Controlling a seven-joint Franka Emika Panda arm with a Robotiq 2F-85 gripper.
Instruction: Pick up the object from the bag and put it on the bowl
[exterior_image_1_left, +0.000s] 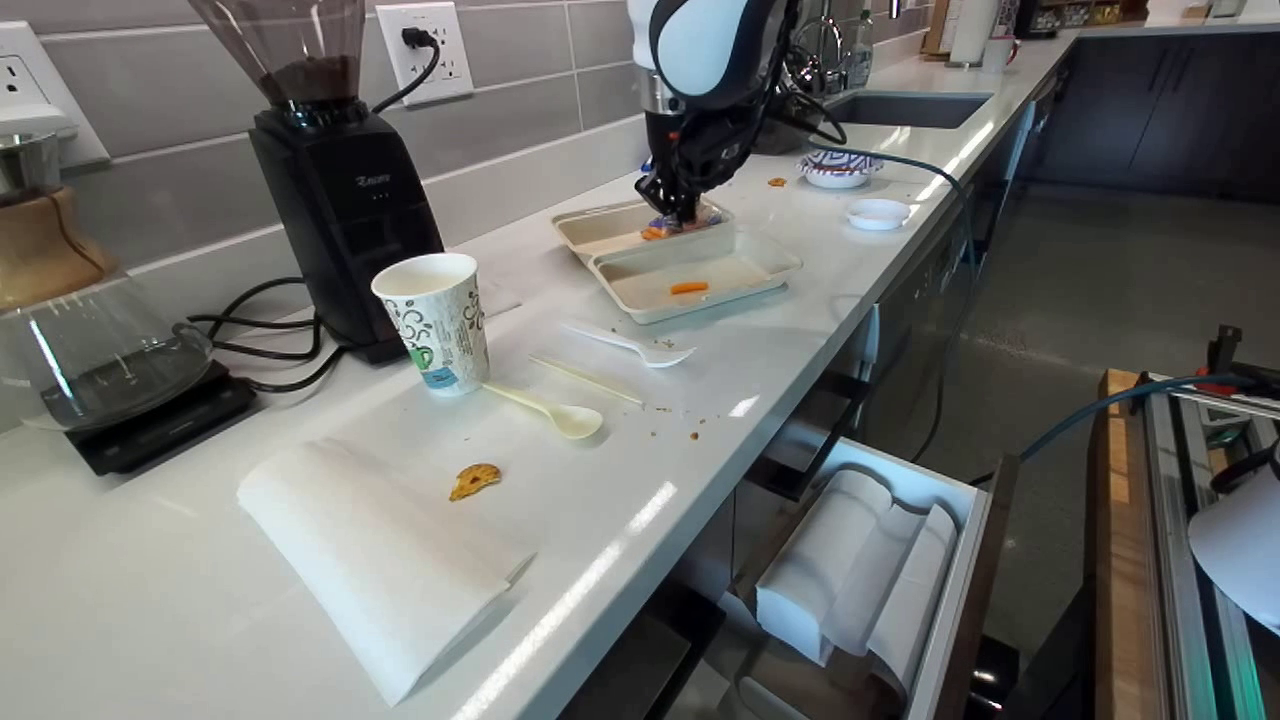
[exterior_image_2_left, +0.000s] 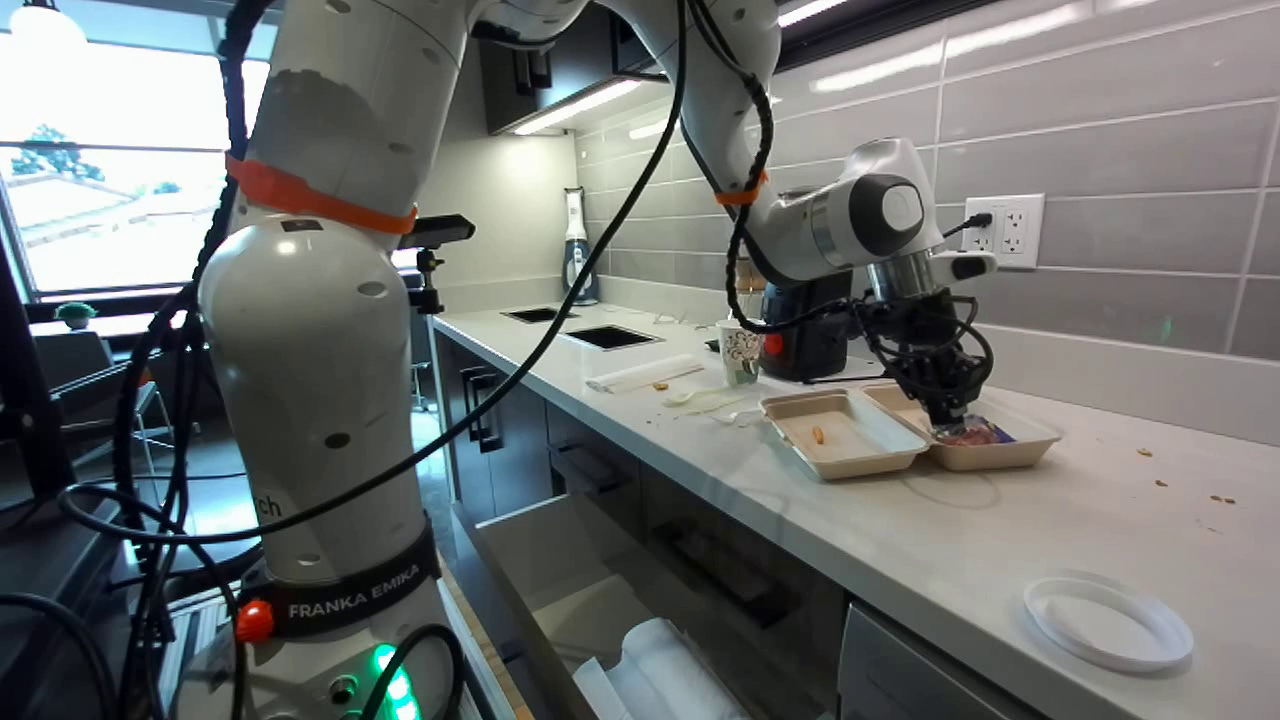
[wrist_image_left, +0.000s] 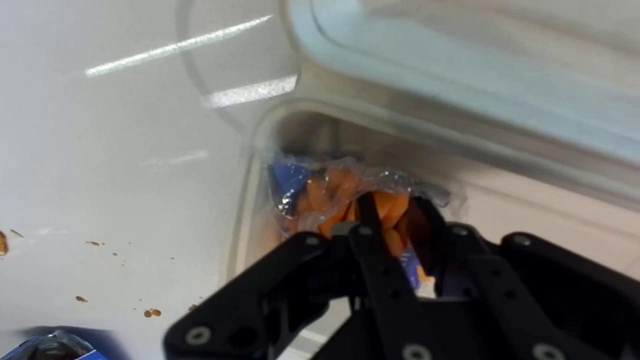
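Table (exterior_image_1_left: 580, 480): pale and long; tiled wall (exterior_image_1_left: 520, 45) along one edge, sink (exterior_image_1_left: 910, 108) set in toward the far corner.
Tray (exterior_image_1_left: 725, 262): two compartments, between wall edge and front edge. An orange stick (exterior_image_1_left: 689, 287) lies loose in the front-edge compartment.
Hand (wrist_image_left: 396, 202): pointing down into the wall-edge compartment, at the bag. Fingertips (wrist_image_left: 370, 215) stand apart with orange showing in the gap; whether they press on anything, cannot tell.
Bowl (exterior_image_1_left: 838, 175): patterned; in an exterior view it sits toward the sink end, nearer the front edge than the hand is. Taken as the goal.
White dish (exterior_image_2_left: 1108, 620): shallow, close to the front edge in both exterior views; short of the bowl on the way to the sink end.
Bag (wrist_image_left: 320, 197): clear plastic with blue print, at the sink end of the wall-edge compartment. Loose film by the fingertips; likely trouble is pinching it along with the contents.
Orange piece (wrist_image_left: 392, 206): probable target, in the bag, below and between the fingertips. Long axis partly hidden; cannot tell if it crosses them. Single arm. Judged next: squeeze, then lift straight before heading sinkward.
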